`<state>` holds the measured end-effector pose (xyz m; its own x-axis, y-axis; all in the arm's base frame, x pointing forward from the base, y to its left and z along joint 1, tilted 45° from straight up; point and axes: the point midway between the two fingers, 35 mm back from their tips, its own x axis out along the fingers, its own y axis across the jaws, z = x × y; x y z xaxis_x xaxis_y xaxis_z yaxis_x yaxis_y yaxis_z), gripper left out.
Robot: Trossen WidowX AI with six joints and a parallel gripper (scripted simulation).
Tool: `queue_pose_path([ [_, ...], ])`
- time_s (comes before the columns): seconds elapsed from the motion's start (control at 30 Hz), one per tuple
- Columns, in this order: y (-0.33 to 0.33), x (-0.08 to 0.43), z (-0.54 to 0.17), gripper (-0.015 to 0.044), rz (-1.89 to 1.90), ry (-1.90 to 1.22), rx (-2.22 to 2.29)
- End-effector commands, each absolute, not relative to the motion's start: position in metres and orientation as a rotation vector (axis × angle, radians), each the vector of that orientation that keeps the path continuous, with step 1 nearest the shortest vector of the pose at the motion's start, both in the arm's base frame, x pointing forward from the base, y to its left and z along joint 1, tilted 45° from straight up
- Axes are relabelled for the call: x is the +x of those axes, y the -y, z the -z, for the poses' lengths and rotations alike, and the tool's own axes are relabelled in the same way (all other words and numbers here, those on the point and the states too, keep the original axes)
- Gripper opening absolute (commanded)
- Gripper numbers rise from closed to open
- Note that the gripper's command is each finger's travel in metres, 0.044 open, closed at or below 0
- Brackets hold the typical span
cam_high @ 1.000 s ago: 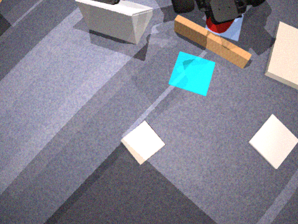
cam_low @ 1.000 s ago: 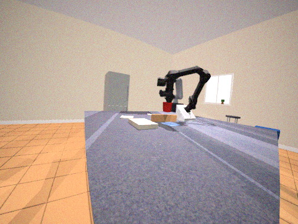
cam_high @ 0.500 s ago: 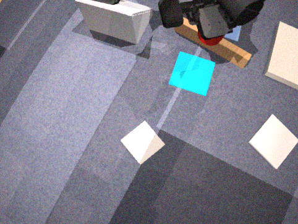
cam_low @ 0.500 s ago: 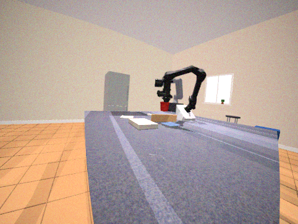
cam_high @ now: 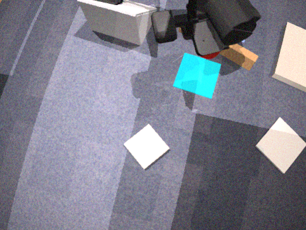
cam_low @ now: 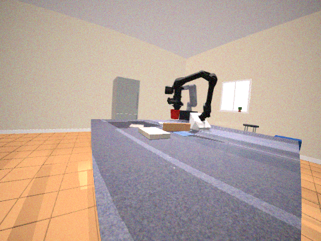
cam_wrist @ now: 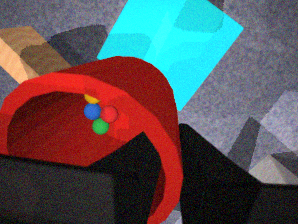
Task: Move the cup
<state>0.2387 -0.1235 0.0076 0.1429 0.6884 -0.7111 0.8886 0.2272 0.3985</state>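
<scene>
The red cup [cam_high: 210, 56] [cam_low: 175, 114] [cam_wrist: 145, 75] hangs in the air, clear of the table and higher than the wooden bar. My gripper [cam_low: 176, 108] [cam_wrist: 170, 131] is shut on the cup's wall at the rim. The cup looks roughly upright in the exterior view. Several marbles lie together inside it, among them a blue marble [cam_wrist: 92, 111] and a green marble [cam_wrist: 100, 126]. The cyan pad [cam_high: 197, 76] [cam_wrist: 155, 45] lies bare just beyond the cup in the wrist view. The light blue pad [cam_low: 181, 133] is almost wholly hidden by the arm in the top view.
A wooden bar [cam_high: 241, 57] [cam_low: 176, 127] [cam_wrist: 17, 42] stands beside the cyan pad, partly hidden by the gripper. A cream slab [cam_high: 293, 57] [cam_low: 154, 132] lies at the right. Two white squares [cam_high: 146, 147] [cam_high: 282, 145] lie lower down. A pale box [cam_high: 117, 23] stands upper left.
</scene>
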Motion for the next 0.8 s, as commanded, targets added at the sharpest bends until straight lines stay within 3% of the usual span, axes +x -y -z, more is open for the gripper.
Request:
queue_pose_path([
  [0.0, 0.132, 0.237, -0.002, 0.0, 0.28, -1.591, 1.507],
  [0.77, 0.142, 0.231, 0.025, 0.0, 0.281, -1.591, 1.506],
])
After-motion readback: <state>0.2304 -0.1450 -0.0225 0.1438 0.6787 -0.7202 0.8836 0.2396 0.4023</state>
